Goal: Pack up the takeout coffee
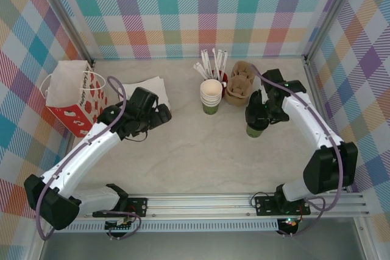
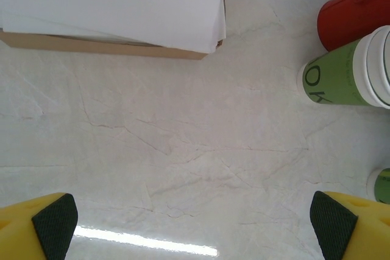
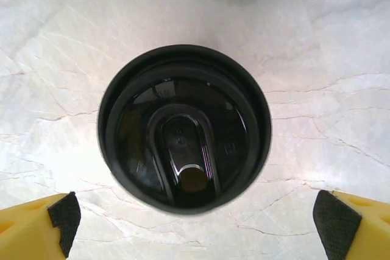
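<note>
The takeout coffee (image 1: pixel 254 131) stands upright on the pale marble-look table (image 1: pixel 195 156), right of centre and just in front of the brown cup carriers (image 1: pixel 239 87). It is a dark green paper cup with a black lid (image 3: pixel 184 129) seated on its rim. The right gripper (image 1: pixel 256 115) hangs directly above it. In the right wrist view its yellow fingers with black pads (image 3: pixel 64 214) sit far apart at the lower corners, and the lid lies centred between them, touched by neither, so the right hand is spread wide and holds nothing. The left gripper (image 1: pixel 159 115) hovers over bare table left of centre, well apart from the coffee. Its pads (image 2: pixel 56 218) are likewise set wide at the corners of its own view, with nothing between them. A stack of green cups (image 1: pixel 211 97) with cream rims stands near the middle of the table, just beside a red tin (image 2: pixel 356 10) that holds white stirrers (image 1: pixel 210 65). White paper sheets (image 2: pixel 122 4) lie on a brown board behind the left gripper. A red and white paper bag (image 1: pixel 76 98) stands open at the far left.
</note>
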You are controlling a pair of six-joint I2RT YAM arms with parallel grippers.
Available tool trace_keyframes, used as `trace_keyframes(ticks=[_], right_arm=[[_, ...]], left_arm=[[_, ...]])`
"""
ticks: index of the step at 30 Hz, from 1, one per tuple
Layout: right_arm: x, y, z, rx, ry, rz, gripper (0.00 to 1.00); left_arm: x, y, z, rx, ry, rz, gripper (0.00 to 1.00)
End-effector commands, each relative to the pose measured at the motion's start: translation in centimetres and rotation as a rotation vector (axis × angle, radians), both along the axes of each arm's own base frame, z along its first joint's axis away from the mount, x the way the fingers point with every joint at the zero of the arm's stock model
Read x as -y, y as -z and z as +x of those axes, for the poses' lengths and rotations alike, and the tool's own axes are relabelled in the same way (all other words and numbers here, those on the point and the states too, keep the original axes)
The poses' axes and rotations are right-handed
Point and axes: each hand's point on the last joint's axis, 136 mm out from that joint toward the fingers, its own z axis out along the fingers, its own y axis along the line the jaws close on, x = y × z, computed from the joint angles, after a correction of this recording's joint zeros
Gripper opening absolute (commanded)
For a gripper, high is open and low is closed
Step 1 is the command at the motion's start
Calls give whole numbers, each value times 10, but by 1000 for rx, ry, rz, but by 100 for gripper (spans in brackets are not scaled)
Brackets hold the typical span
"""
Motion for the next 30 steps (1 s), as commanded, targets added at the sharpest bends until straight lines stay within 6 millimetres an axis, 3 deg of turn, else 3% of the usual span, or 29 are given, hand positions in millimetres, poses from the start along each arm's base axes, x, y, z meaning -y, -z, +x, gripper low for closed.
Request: trace_keyframes(ticks=[1,9,13,19,23,30], right_arm=[[0,-36,-6,96,-9,32,100],[-38,-76,-16,279,-113,286,100],[-50,-79,-21,305,-149,362,100],[-50,-76,-25,294,-163,361,99],[-51,-74,-27,294,-176,367,100],[-51,-70,-29,290,-176,369,100]], left_arm=[[-12,-28,7,15,57,30,100],[-70,-94,24,65,86,163,100],[-111,-121,35,121,23,210,100],[-180,-146,49,161,-124,277,100],[-220,-155,58,174,-203,333,100],[-275,-135,80,156,-301,310,100]])
